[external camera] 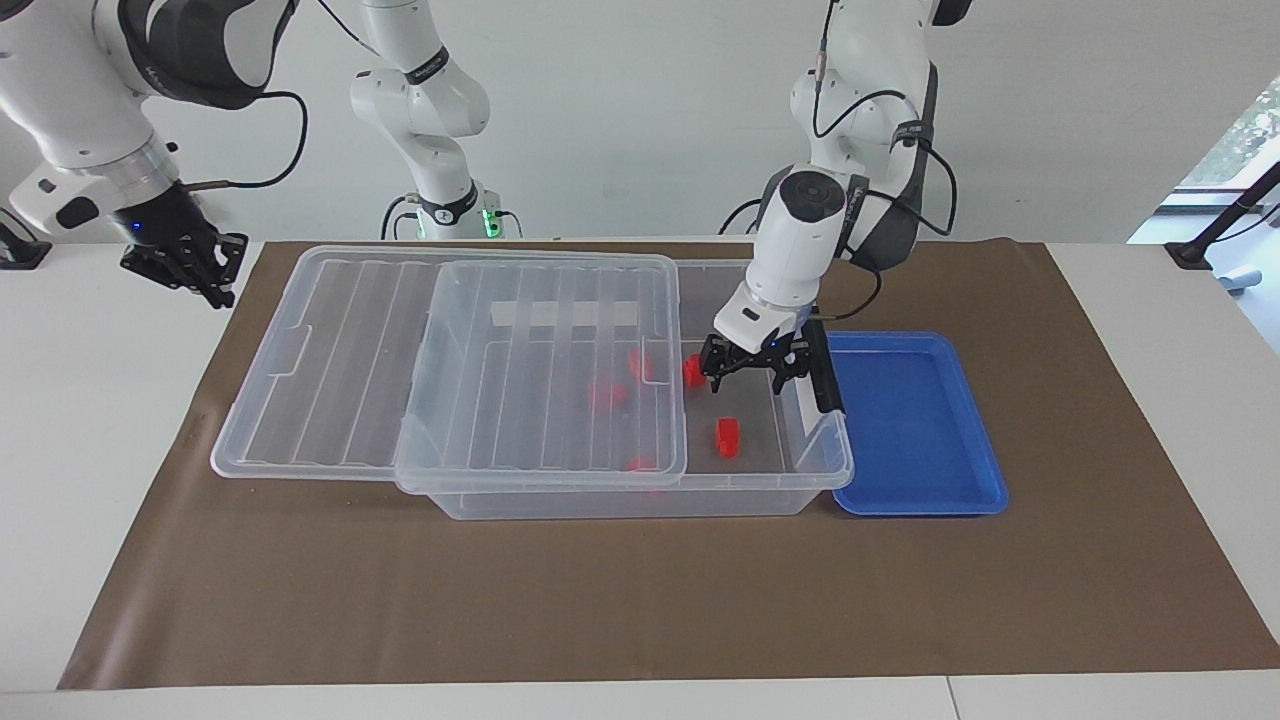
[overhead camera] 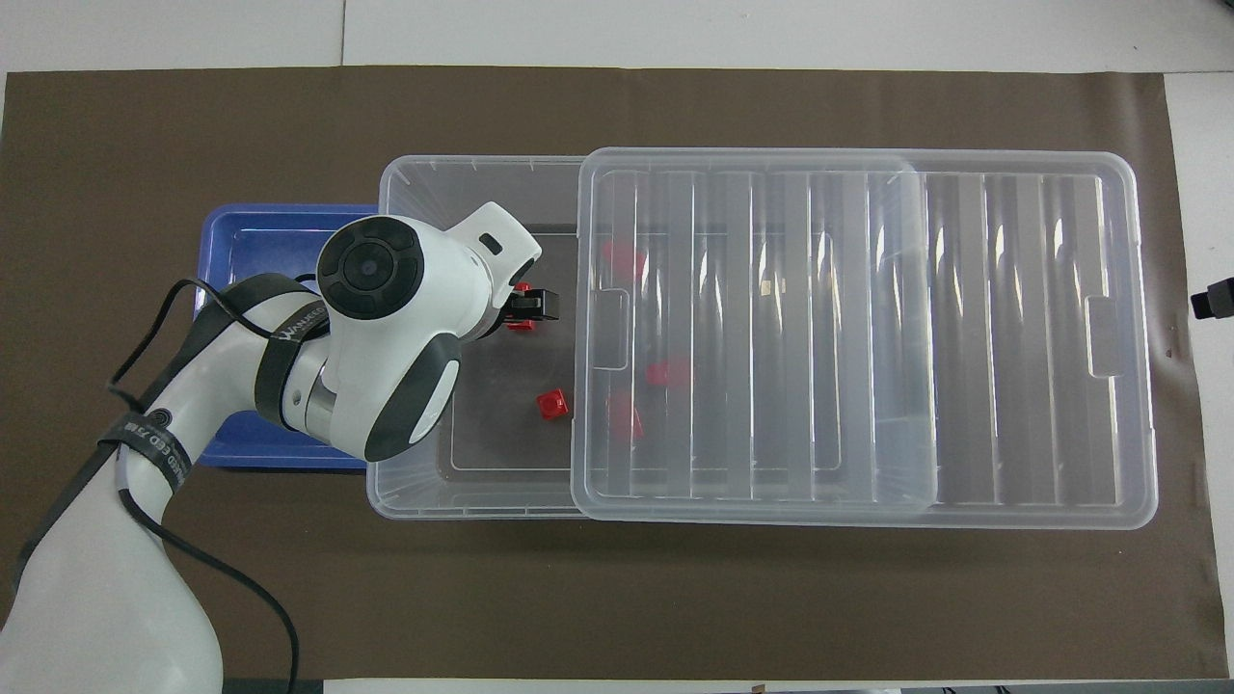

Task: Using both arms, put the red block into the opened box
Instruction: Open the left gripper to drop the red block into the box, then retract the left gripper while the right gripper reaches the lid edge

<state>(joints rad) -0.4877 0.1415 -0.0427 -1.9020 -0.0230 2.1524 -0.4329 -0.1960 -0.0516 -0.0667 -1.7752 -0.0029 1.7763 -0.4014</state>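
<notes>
The red block (external camera: 727,437) (overhead camera: 522,318) lies loose on the floor of the clear box (external camera: 640,505) (overhead camera: 415,173), in its uncovered end toward the left arm's end of the table. My left gripper (external camera: 750,378) (overhead camera: 528,306) hangs open above that end with nothing between its fingers. In the overhead view its wrist hides part of the block. The ribbed lid (external camera: 340,360) (overhead camera: 868,337) is slid toward the right arm's end and covers most of the box. My right gripper (external camera: 205,280) (overhead camera: 1215,299) is shut and apart from the lid, over the mat's edge.
Another red block (external camera: 692,370) (overhead camera: 552,404) lies in the open end, nearer to the robots. Several more show through the lid (external camera: 605,393). A shallow blue tray (external camera: 915,420) (overhead camera: 251,241) sits against the box's end. Two slimmer arms (external camera: 430,100) stand at the back.
</notes>
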